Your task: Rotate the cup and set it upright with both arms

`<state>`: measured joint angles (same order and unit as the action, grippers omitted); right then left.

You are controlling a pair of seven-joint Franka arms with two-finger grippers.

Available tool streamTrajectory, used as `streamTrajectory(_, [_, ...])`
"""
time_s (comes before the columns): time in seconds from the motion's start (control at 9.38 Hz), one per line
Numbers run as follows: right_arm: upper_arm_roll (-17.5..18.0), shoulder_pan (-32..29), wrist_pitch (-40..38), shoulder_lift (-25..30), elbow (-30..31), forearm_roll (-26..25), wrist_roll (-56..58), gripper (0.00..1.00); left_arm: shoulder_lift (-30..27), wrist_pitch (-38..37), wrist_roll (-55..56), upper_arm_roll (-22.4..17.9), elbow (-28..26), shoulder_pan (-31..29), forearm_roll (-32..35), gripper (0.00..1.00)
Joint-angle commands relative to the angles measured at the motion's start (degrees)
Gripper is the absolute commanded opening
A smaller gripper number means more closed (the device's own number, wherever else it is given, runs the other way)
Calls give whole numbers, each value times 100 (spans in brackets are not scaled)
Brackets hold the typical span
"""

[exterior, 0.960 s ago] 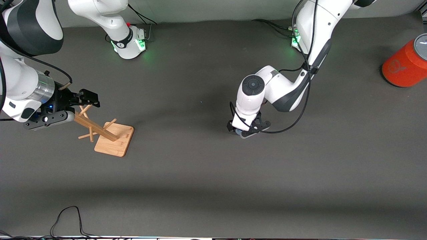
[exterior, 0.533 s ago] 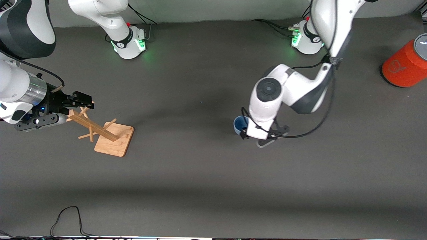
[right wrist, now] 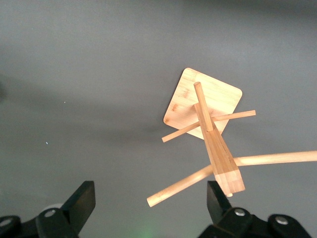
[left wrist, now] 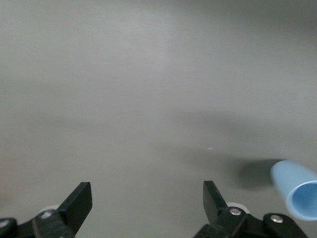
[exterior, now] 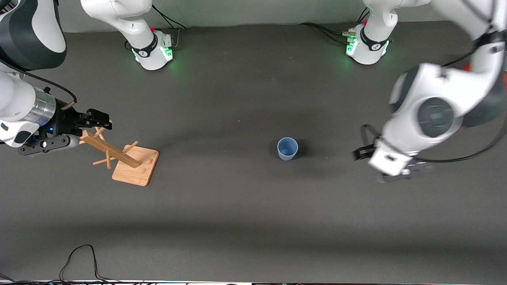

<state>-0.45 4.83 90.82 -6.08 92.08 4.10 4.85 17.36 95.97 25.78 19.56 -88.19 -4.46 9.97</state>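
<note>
Cup (exterior: 287,148) upright on the table (exterior: 237,221), mouth up, nothing visible inside.
Left gripper (left wrist: 146,208) hangs spread and empty toward the left arm's end, apart from it; right gripper (right wrist: 148,208), also spread, waits above the wooden peg stand (exterior: 130,160).

arms: white glossy shells with dark grey-black joint bands | bases: white, lit green, black cables plugged in | right arm (exterior: 23,103): brushed-metal wrist ring, small blue light, thin black cable looped | left arm (exterior: 431,114): round dark joint cap, black cable slung below | fingers (left wrist: 79,203): black, wedge-shaped, silver screws seen
</note>
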Motion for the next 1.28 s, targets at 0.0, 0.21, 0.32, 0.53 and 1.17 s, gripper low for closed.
streamTrajectory(0.0, [1,-35,-117,-43,-138,91,8,100,-1002,-53,-1306,39,-776,-824,-231,100])
streamTrajectory(0.21, [1,-26,-117,-43,-138,82,7,100,-1610,-131,-2886,22,-814,-1747,-845,100])
streamTrajectory(0.32, [1,-34,-117,-43,-138,82,33,100,-1813,-297,-3190,13,-806,-1916,-1004,100])
streamTrajectory(0.53, [1,-17,-117,-34,-138,73,60,100,-2051,-334,-3184,13,-823,-1901,-1015,100])
streamTrajectory(1.17, [-175,0,-424,405,-94,12,95,100,-2219,-272,-3158,66,-893,-1795,-777,100])
